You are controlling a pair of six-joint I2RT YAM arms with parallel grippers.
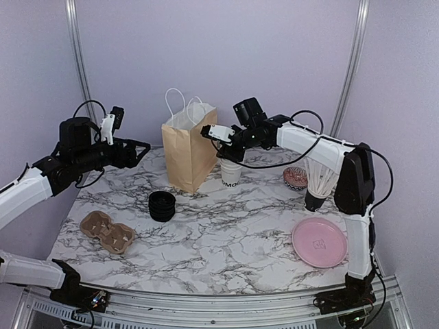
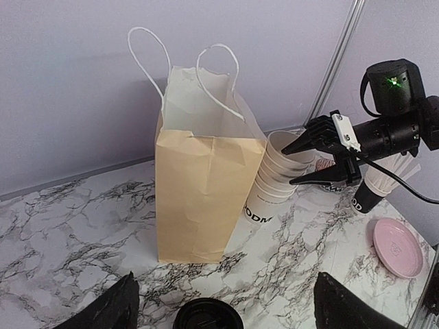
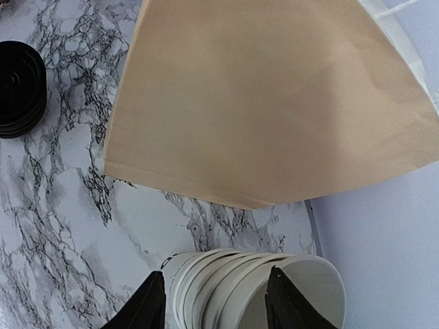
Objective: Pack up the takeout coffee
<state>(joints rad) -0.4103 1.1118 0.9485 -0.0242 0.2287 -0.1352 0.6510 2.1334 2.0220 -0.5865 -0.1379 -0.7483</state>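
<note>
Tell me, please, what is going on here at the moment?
The right gripper is open, its fingers straddling the top of a stack of lidless white cups that stands just right of the upright brown paper bag. The left gripper hangs open in the air left of the bag, holding nothing. A stack of black lids and a cardboard cup carrier sit on the marble table. No lidded coffee is in view, and the bag's inside is hidden.

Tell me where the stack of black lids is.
Top view: the stack of black lids sits left of centre, on the near side of the paper bag, up-right of the cardboard cup carrier.
</note>
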